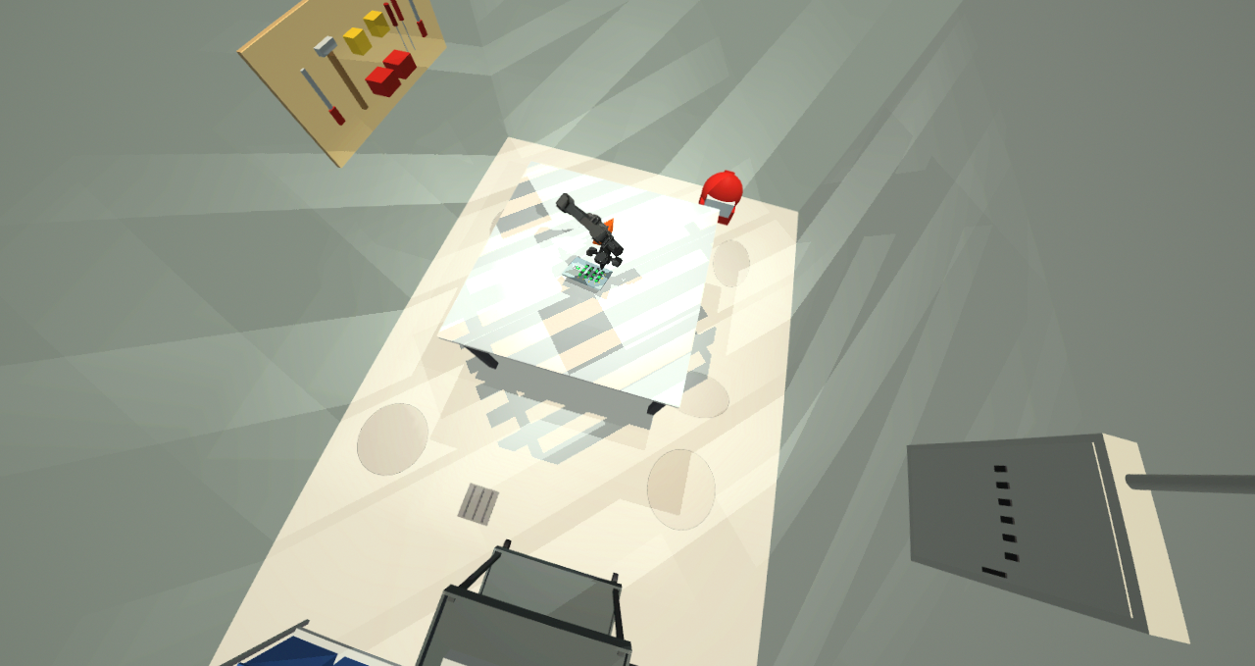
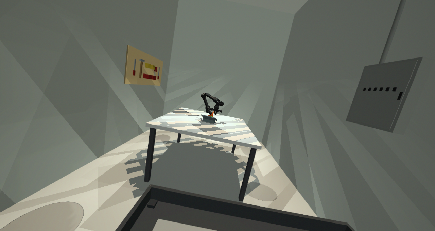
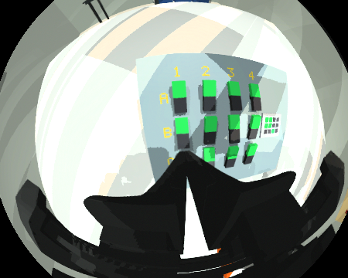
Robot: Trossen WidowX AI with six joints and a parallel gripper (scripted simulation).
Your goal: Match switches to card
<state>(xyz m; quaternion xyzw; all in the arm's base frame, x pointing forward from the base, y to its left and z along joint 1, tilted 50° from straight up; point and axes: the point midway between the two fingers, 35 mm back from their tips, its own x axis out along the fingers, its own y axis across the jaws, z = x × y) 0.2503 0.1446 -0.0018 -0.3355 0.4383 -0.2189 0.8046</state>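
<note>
The blue-grey panel (image 3: 148, 83) (image 2: 209, 119) lies on the table, with green and dark grey switches in rows A, B and C. Switches A1 (image 3: 179, 96), B1 (image 3: 182, 133) and C2 (image 3: 209, 154) show in the wrist view; C1 is hidden behind my fingers. Which halves are raised is hard to tell. The small card (image 3: 271, 125) right of column 4 shows green, green, dark, dark in its far and middle rows, and dark, dark, green, dark in its near row. My gripper (image 3: 184, 156) (image 1: 602, 267) is shut and empty, its tips seen just below B1. Contact cannot be told.
An orange piece (image 1: 607, 227) (image 2: 211, 114) is beside the arm. The white table (image 1: 491, 311) (image 2: 164, 126) carries the arm and panel. A red round-topped object (image 1: 723, 189) is beyond the table's edge. Striped light and shadow cross the panel and table.
</note>
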